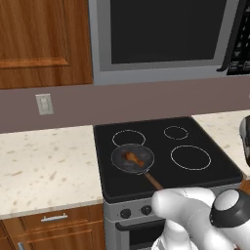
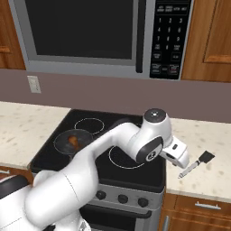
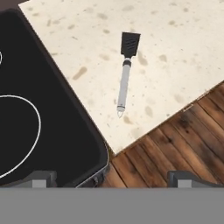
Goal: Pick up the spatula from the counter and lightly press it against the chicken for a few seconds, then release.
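This was a home kitchen. A black glass cooktop [image 1: 161, 146] sat between speckled stone counter [image 1: 44, 166] runs, under a built-in microwave [image 2: 90, 31]. Wooden cabinets [image 1: 39, 39] framed it, and a frying pan [image 1: 119, 162] rested on one burner.

The spatula [image 3: 124, 74] is seen lying flat on the bench [image 3: 183, 52], apart from the cooktop [image 3: 65, 144] edge. Bare speckled surface is left on every side of it, so it can be reached freely from above. The frying pan [image 1: 119, 165] with the chicken [image 1: 132, 157] is left uncovered on the cooktop, its handle pointed at the front edge. Headroom there is capped by the microwave [image 2: 90, 36].
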Tool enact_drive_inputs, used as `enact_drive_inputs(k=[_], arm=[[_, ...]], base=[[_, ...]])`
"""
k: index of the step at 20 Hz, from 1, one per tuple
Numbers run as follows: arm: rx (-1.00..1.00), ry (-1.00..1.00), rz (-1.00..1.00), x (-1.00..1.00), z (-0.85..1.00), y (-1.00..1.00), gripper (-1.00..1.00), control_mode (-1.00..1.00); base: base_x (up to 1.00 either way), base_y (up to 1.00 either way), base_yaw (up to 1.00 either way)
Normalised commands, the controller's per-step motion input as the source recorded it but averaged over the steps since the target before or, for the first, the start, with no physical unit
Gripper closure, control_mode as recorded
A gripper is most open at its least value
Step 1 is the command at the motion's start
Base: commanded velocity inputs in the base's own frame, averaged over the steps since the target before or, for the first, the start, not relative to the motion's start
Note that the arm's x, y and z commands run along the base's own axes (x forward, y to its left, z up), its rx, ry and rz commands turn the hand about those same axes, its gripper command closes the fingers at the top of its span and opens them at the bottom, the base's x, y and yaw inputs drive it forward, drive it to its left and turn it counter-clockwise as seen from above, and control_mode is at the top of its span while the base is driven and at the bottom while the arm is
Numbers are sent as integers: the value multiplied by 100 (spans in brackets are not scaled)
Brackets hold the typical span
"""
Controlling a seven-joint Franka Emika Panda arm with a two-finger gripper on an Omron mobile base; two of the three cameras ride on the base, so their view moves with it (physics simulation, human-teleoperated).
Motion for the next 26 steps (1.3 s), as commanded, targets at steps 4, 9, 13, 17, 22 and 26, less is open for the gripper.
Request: enact_drive_inputs(k=[4,9,13,17,22,26], arm=[[0,0,0,19,-20,-15,-100,-100],[0,0,0,14,-22,-16,-100,-100],[0,0,0,10,-20,-20,-100,-100],[0,0,0,7,-15,-18,-100,-100],[0,2,0,9,-14,-16,-100,-100],[0,4,0,7,-14,-8,-100,-100]], base=[[0,0,0],[0,0,0],[0,0,0],[0,0,0],[0,0,0],[0,0,0]])
